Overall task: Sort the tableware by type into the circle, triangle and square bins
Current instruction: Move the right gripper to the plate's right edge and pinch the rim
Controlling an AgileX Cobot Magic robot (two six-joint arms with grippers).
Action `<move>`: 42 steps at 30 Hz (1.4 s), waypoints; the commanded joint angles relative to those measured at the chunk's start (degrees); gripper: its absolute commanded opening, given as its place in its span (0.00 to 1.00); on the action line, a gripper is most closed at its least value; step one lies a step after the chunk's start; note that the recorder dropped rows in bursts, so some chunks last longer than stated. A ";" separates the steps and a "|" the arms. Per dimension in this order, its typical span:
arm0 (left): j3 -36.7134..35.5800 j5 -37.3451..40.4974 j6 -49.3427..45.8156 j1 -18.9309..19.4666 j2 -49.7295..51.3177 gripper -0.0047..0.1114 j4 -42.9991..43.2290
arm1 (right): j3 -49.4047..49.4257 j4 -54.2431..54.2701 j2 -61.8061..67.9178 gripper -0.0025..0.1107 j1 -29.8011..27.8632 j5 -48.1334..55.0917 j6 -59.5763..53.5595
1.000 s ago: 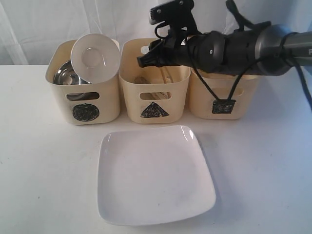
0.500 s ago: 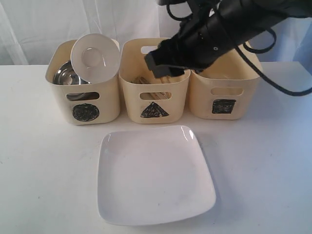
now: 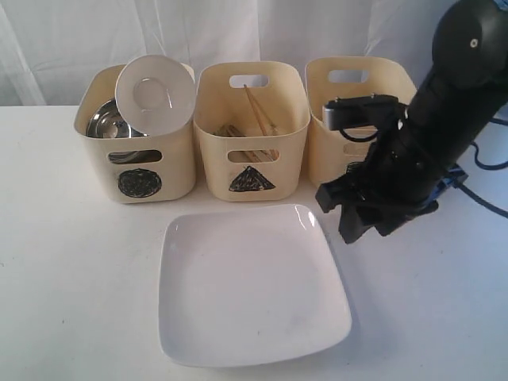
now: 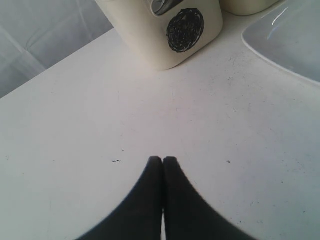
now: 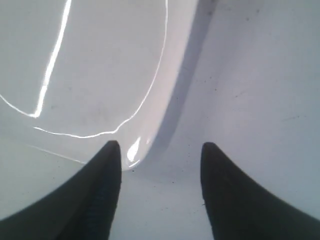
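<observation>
In the right wrist view my right hand (image 5: 160,146) is standing wide open and gripping nothing; one finger is hanging over the rim of the glossy white square plate (image 5: 90,75), the other over the bare white desk (image 5: 260,70), so the plate's edge is running between them; whether either finger is touching, I cannot tell. From the exterior view I am seeing that plate lying flat on the desk in front of the three cream plastic bins, apart from them and nearest the middle one; the right hand is sitting low at its far right corner, in front of the square bin (image 3: 321,119), whose front mark my arm is mostly hiding. The circle bin (image 3: 176,171) is standing at the left; a small white bowl (image 3: 155,94) is leaning tilted on its rim, underside towards the camera, and a shiny steel bowl (image 3: 105,119) is lying inside. The triangle bin (image 3: 213,171) is standing in the middle, holding wooden chopsticks (image 3: 258,111), one sticking up aslant. My left hand (image 4: 163,160) is hovering over bare desk near the circle bin, its fingers pressed together with nothing between them.
</observation>
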State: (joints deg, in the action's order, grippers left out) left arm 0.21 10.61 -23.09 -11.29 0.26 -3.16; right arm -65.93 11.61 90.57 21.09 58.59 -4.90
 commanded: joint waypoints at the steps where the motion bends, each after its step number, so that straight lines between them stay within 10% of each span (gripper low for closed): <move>1: -0.21 -0.11 0.14 -0.25 -0.26 0.04 -0.17 | 5.05 5.94 2.13 0.44 -4.04 -4.24 -4.84; 7: -0.21 -0.11 0.14 -0.25 -0.26 0.04 -0.17 | 7.36 22.45 10.27 0.44 -6.45 -6.79 -18.16; 31: -0.21 -0.11 0.14 -0.25 -0.26 0.04 -0.17 | 7.36 30.59 22.59 0.43 -6.32 -14.24 -23.79; 42: -0.21 -0.11 0.14 -0.25 -0.26 0.04 -0.17 | 7.36 30.36 23.82 0.02 -6.32 -18.12 -23.79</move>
State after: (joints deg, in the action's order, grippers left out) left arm 0.21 10.61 -23.09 -11.29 0.26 -3.16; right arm -58.99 44.93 112.65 14.97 44.97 -27.58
